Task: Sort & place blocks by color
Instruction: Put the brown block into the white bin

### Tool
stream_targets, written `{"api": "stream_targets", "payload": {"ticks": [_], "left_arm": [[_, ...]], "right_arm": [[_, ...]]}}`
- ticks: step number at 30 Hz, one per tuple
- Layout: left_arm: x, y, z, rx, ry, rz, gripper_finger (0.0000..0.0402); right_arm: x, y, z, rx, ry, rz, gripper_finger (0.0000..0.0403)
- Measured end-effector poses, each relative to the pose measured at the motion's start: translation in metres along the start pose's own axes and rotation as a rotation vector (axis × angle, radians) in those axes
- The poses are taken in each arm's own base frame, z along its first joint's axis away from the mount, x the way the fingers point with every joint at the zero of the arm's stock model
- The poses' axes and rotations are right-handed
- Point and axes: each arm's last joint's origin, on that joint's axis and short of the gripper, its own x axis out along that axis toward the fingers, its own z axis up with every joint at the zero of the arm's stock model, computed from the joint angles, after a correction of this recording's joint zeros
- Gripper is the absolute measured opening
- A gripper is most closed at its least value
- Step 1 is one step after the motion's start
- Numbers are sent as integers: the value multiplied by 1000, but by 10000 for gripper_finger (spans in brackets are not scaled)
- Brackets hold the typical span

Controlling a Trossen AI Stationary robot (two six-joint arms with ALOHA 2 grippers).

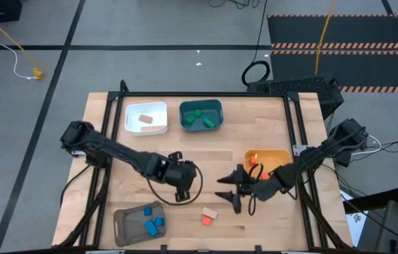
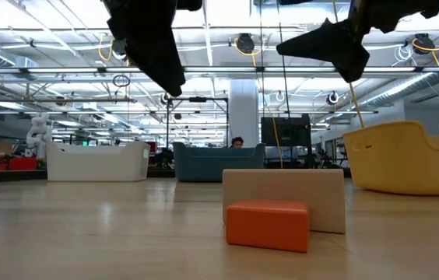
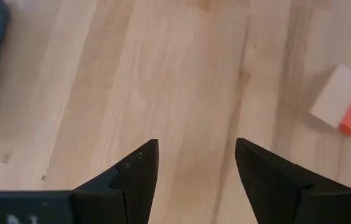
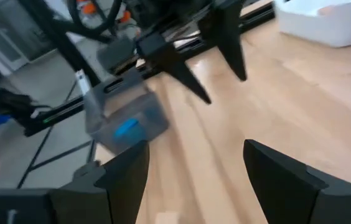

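Left on worktop (image 1: 206, 166): red block (image 1: 206, 220) touching tan block (image 1: 210, 212). Both grippers, left (image 1: 183, 192) and right (image 1: 228, 190), released, empty. We advise lifting red alone, tan undisturbed.

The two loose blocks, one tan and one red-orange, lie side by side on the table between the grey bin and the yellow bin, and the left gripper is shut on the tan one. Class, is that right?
Not quite. The left gripper is open and holds nothing, as the left wrist view shows. The tan block and the red-orange block do lie together on the table, between the grey bin and the yellow bin.

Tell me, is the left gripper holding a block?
No, the left gripper is open with only bare table between its fingers.
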Motion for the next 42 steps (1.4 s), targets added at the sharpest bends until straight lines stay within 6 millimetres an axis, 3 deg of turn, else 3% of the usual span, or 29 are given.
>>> {"api": "stream_targets", "payload": {"ticks": [8,15,19,30,42], "left_arm": [[0,-37,-2,204,-88,-207,214],[22,-68,-2,415,-231,-290,214],[42,-79,-4,443,-260,-314,214],[94,-87,-16,452,-205,-379,214],[106,-71,-7,458,-210,-367,214]], "right_arm": [[-1,10,-7,13,-14,54,251],[-8,16,-5,2,-18,94,251],[-10,19,-8,4,6,127,251],[-14,23,-11,10,18,142,251],[-14,23,-11,10,18,142,251]]}}
